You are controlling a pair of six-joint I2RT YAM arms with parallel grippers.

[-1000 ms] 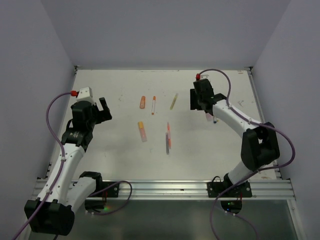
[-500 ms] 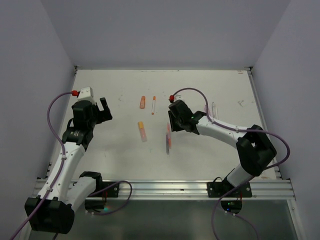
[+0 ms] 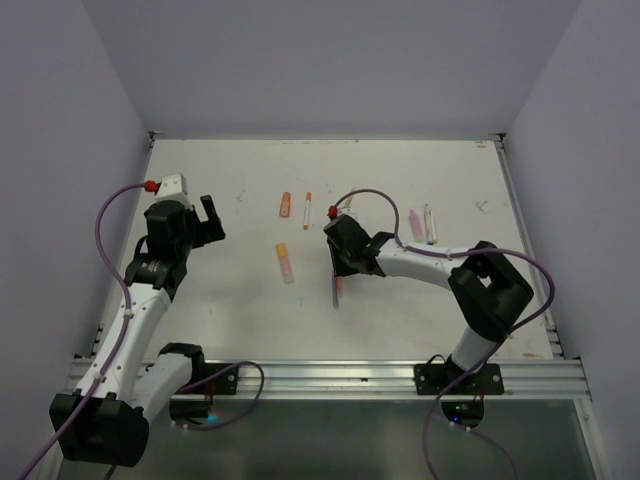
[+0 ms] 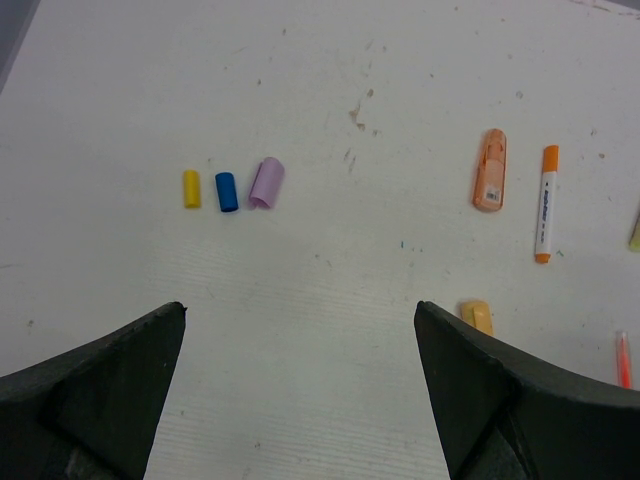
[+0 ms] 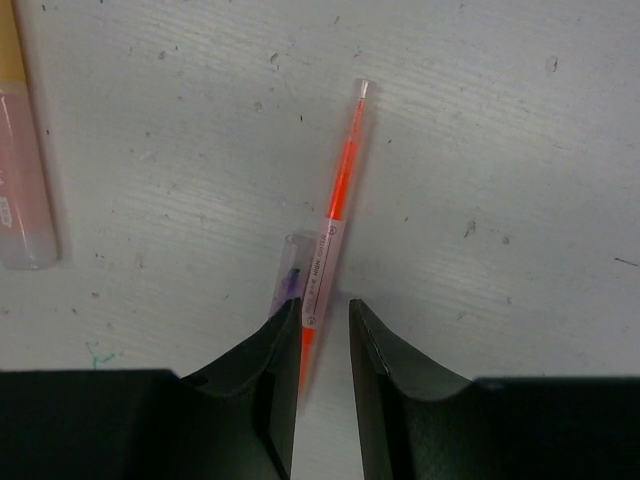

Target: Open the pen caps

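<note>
A slim orange and pink pen [image 5: 335, 215] lies on the white table [image 3: 230, 300], its near end between the fingers of my right gripper [image 5: 325, 302]. The jaws are narrow but open: the pen touches the left finger and a gap shows at the right one. A clear pen with a purple tip [image 5: 290, 272] lies against it on the left. In the top view that gripper [image 3: 340, 264] is low over the pen [image 3: 337, 291]. Three loose pen caps, yellow [image 4: 191, 188], blue [image 4: 226, 191] and lilac [image 4: 266, 183], lie in a row ahead of my left gripper [image 4: 300, 305], which is wide open and holds nothing.
An orange highlighter [image 3: 285, 205] and an orange and white marker [image 3: 307, 210] lie at the back middle. A pink highlighter with an orange cap [image 3: 286, 262] lies left of the right gripper. Three more pens [image 3: 422, 223] lie at the right. Walls close in three sides.
The right arm has swung left from the three pens at the right and come down over the orange pen, its jaws narrowing. The left arm has not moved.
</note>
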